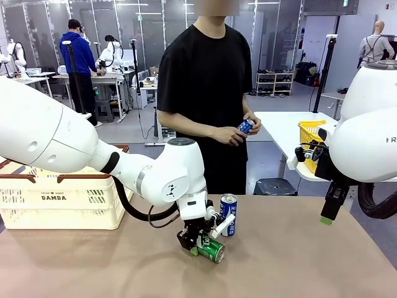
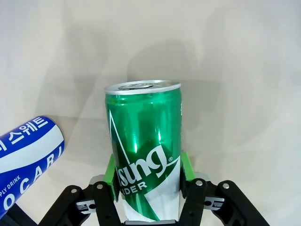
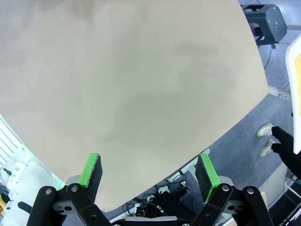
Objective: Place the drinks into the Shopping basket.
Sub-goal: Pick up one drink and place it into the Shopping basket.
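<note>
A green drink can (image 1: 214,251) lies tilted on the tan table, and my left gripper (image 1: 202,246) is shut on it. In the left wrist view the green can (image 2: 143,136) sits between the green pads (image 2: 111,173) of the left gripper (image 2: 148,181), silver top pointing away. A blue can (image 1: 228,213) stands upright just behind it and shows at the left edge (image 2: 26,157). The person holds another blue can (image 1: 246,126) in both hands. The cream Shopping basket (image 1: 62,200) marked DAMDA stands at the far left. My right gripper (image 1: 327,216) hangs open above the table's right side, nothing between its pads (image 3: 92,170).
A yellow mesh basket (image 1: 309,138) sits on a white side table behind my right arm. The person in a black shirt stands at the table's far edge. The table's edge (image 3: 235,127) drops to the floor under my right gripper.
</note>
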`<state>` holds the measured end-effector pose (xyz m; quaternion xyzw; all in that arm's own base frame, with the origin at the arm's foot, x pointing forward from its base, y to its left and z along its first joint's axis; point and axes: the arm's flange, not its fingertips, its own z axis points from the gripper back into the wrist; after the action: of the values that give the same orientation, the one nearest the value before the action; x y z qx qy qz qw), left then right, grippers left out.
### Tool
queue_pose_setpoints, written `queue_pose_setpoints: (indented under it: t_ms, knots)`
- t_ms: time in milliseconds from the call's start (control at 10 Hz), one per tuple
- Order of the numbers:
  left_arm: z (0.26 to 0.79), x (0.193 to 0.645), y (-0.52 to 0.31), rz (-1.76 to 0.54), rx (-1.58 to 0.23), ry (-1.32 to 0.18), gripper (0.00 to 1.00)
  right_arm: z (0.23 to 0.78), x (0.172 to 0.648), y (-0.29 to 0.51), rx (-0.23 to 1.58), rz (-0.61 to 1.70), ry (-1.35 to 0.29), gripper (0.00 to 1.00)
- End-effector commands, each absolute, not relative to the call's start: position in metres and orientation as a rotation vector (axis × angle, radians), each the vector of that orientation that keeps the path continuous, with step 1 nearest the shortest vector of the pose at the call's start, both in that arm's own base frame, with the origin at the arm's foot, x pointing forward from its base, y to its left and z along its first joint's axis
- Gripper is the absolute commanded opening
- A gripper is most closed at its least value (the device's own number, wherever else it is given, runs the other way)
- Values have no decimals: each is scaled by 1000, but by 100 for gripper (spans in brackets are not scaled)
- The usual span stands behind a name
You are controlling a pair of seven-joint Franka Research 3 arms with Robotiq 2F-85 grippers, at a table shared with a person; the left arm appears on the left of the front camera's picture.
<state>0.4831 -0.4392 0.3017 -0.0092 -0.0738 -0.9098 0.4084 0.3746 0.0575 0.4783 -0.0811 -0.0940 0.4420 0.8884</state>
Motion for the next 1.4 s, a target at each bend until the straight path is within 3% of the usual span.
queue_pose_setpoints:
  t_ms: [0,300,600,800,1300]
  knots:
    - [299,474,-433,-2254,-59,-168,28,477,375,57,-166,917,-195,100]
    - [307,469,-437,-2228,-84,-155,0,477,375,57,-166,917,-195,100]
    - [354,459,-428,-2159,-134,-129,0,477,375,57,-166,917,-195,100]
    - [396,456,-411,-2149,-193,-191,0,477,375,57,-166,917,-195,100]
    - [457,463,-369,-2087,-155,-155,0,477,375,57,-166,917,-195,100]
